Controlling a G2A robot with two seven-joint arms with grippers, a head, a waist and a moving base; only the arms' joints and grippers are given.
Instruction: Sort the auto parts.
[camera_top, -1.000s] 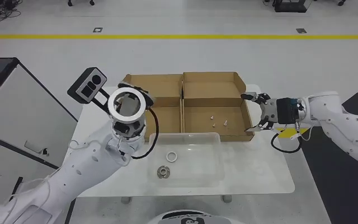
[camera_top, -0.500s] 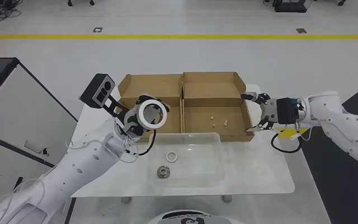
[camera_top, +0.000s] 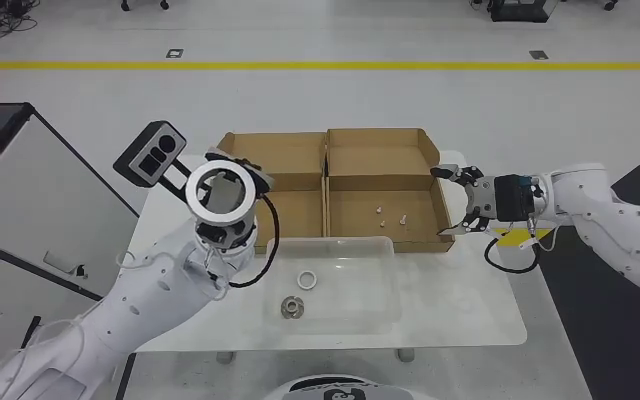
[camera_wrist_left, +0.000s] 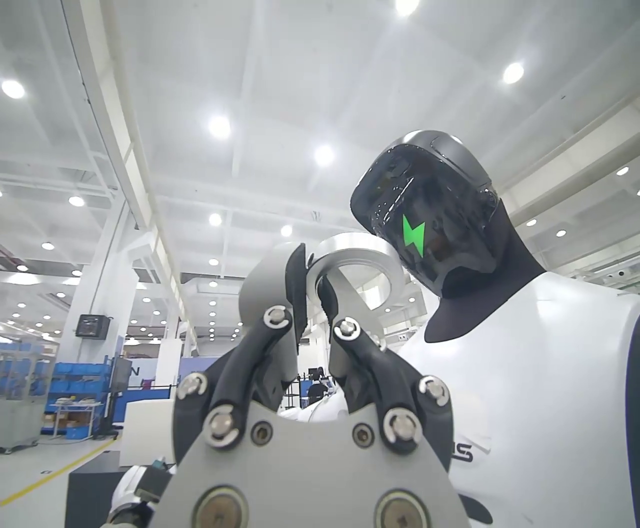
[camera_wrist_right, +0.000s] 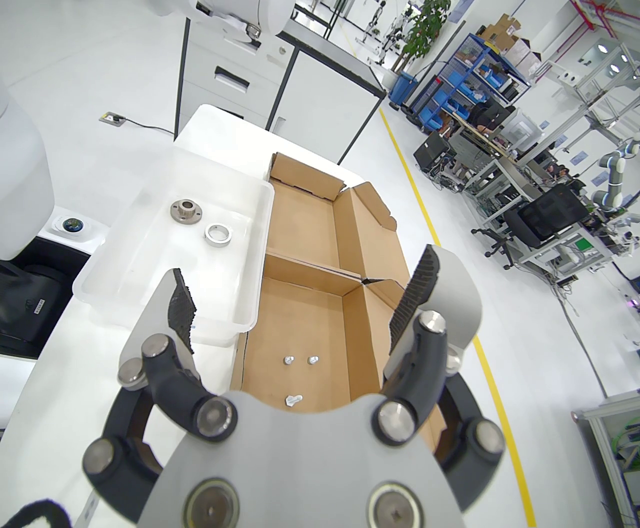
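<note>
L arm has swung the big metal ring (camera_top: 222, 192) back toward 9 o'clock, off the left carton (camera_top: 290, 160), so no drop yet. L gripper (camera_wrist_left: 311, 290) is pinched tight on its rim, high over the table (camera_top: 480, 310) at 10 o'clock. R gripper (camera_wrist_right: 297, 292) gapes wide, empty, at 3 o'clock

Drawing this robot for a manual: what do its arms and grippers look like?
White shells cover left arm and right arm, black cable at each wrist. Identical left gripper and right gripper: grey plate, black linkages, silver bolts, black ribbed pads.
</note>
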